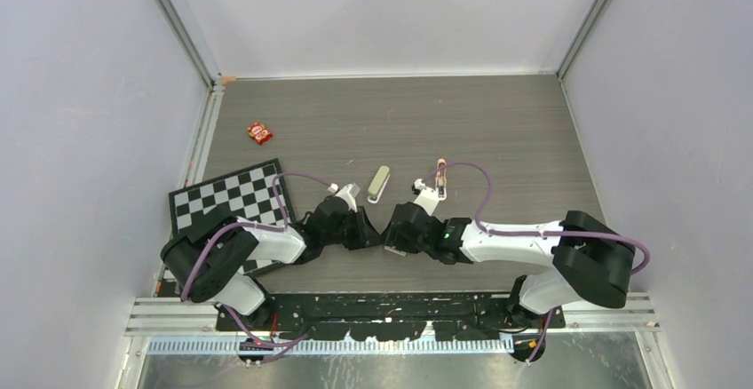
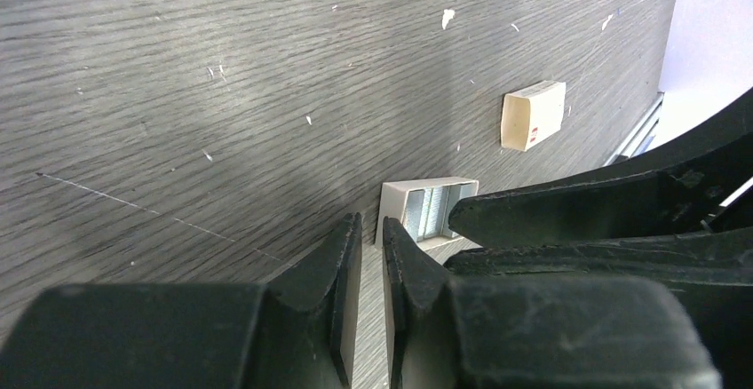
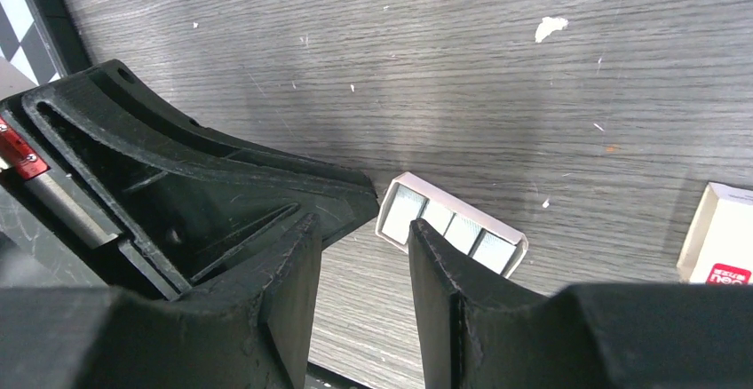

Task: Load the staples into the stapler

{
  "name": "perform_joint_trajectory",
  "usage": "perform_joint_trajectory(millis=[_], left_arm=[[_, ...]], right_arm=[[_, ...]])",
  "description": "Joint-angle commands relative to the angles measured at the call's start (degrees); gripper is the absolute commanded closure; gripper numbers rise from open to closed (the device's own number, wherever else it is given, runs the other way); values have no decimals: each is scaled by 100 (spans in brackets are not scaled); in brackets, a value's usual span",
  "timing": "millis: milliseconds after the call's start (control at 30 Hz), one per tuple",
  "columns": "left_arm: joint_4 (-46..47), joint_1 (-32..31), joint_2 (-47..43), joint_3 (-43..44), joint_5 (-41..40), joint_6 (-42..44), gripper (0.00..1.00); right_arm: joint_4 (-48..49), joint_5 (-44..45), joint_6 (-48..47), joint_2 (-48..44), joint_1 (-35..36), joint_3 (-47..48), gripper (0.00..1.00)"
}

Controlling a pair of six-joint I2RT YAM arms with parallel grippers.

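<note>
Left wrist, left gripper (image 2: 371, 229): jaws narrow, nothing between them, tips just short of the tray (image 2: 391, 204).
Left wrist, staples (image 2: 432, 210): silvery strips lying in the open tray. A white box (image 2: 533, 115) sits well beyond the tray.
Right wrist, right gripper (image 3: 362, 229): jaws moderately apart and empty, tips near the tray. The left gripper crowds the tray's corner; we cannot tell if it touches.
Top external, stapler (image 1: 379, 184): lies flat beyond the tray's spot, apart from both grippers, which hide the tray.
Risk: we judge the crowded grippers could knock together or shove the light tray, spilling strips. A skewed pinch might snap one.
</note>
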Motion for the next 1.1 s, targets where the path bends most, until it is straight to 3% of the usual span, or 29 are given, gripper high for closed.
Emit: perform_joint_trajectory(millis=[0, 1067], left_arm=[[288, -79, 27, -11, -116, -65, 84], [204, -451, -259, -154, -469, -139, 85]], right_arm=[[96, 220, 131, 59, -17, 17, 54], [-569, 424, -137, -59, -19, 63, 60]])
